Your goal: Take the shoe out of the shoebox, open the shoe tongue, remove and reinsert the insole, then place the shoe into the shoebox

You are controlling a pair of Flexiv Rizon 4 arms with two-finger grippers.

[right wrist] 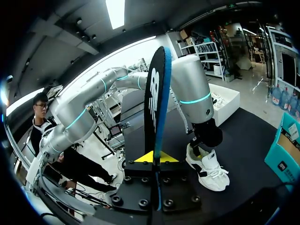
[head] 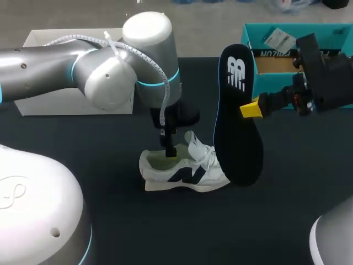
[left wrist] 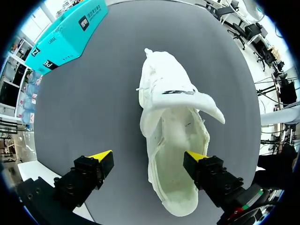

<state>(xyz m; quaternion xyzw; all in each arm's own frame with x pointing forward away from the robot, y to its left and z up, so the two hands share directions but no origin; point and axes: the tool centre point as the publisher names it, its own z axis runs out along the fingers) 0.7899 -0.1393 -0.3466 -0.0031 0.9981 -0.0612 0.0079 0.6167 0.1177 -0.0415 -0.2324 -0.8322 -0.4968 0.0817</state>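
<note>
- Right gripper (right wrist: 154, 158) pinches the dark insole (head: 238, 149) upright, its lower end beside the toe of the white shoe (head: 185, 171) on the surface (head: 165, 232).
- Left gripper (left wrist: 147, 159), spread wide, straddles the heel collar.

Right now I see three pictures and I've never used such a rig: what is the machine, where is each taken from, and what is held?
It is a two-armed robot at a dark table. The head view looks down from above and behind; each round view comes from a camera on one wrist, looking along its yellow-tipped fingers. A white shoe stands on the table, tongue pulled up. The left gripper is open over its heel end, one finger at the opening, one beside the shoe. The right gripper is shut on the dark insole, held upright near the shoe's toe. A teal shoebox and a white box stand at the far edge.
</note>
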